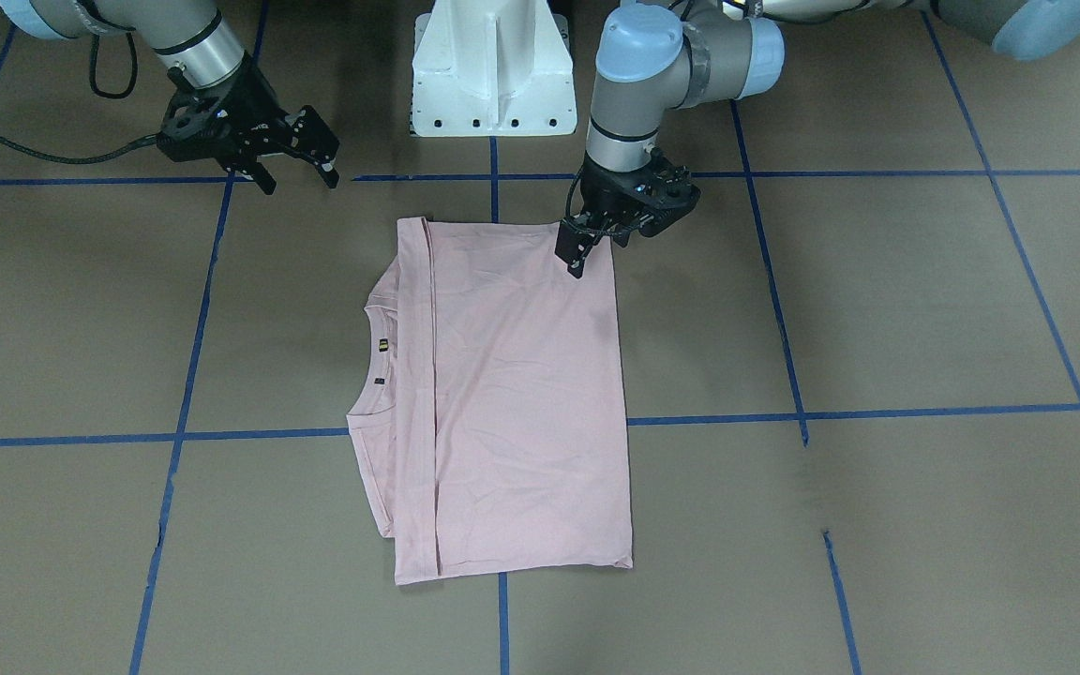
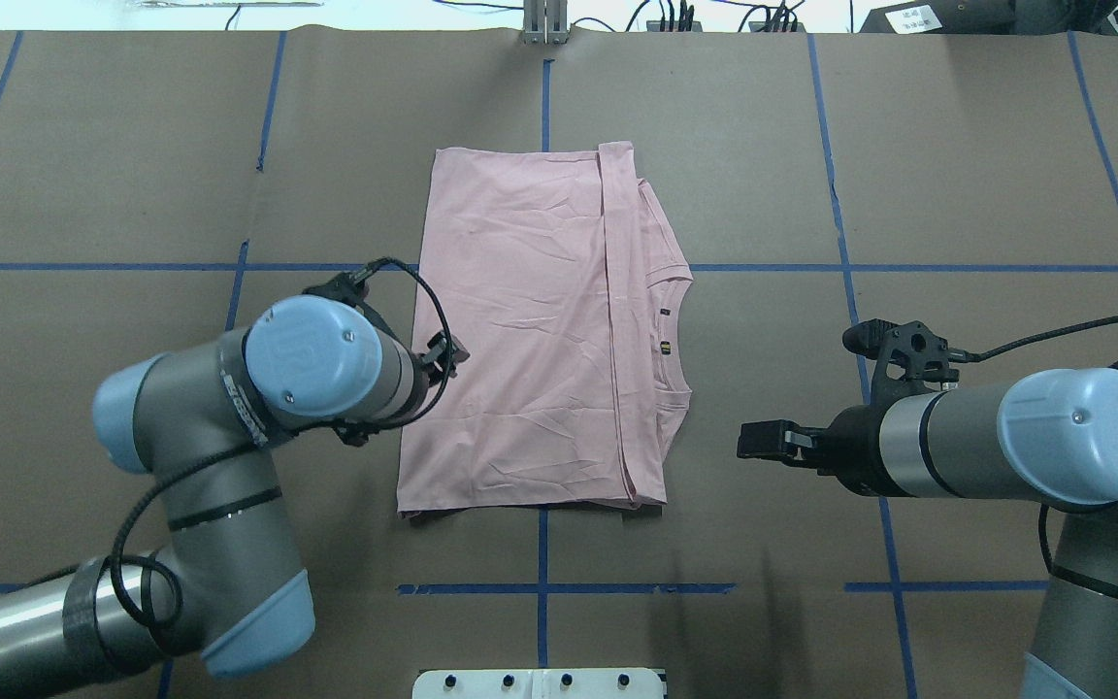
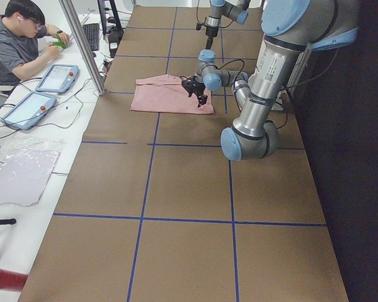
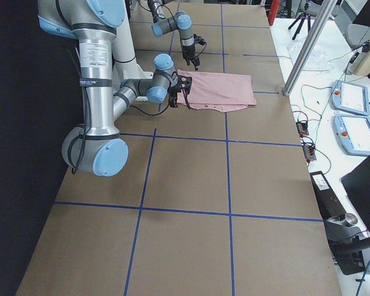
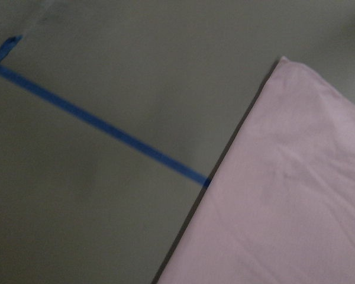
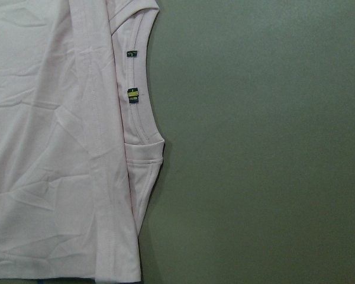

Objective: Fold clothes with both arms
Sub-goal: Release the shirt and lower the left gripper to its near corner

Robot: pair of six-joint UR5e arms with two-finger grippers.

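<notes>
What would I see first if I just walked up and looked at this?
A pale pink T-shirt, folded into a rectangle, lies flat in the middle of the brown table. Two big grey robot arms stand out next: the left arm's fingers point down near one shirt corner, and the right arm's fingers hang open off the collar side, touching nothing.

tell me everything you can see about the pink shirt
The pale pink T-shirt lies flat on the brown table, folded into a rough rectangle of soft, lightly creased fabric; no print shows. A folded-over edge runs along its length, and the ribbed collar with two small tags peeks out on the robot's right side. The left gripper hovers at its near left corner; contact is unclear. The right gripper is clear of it.
</notes>
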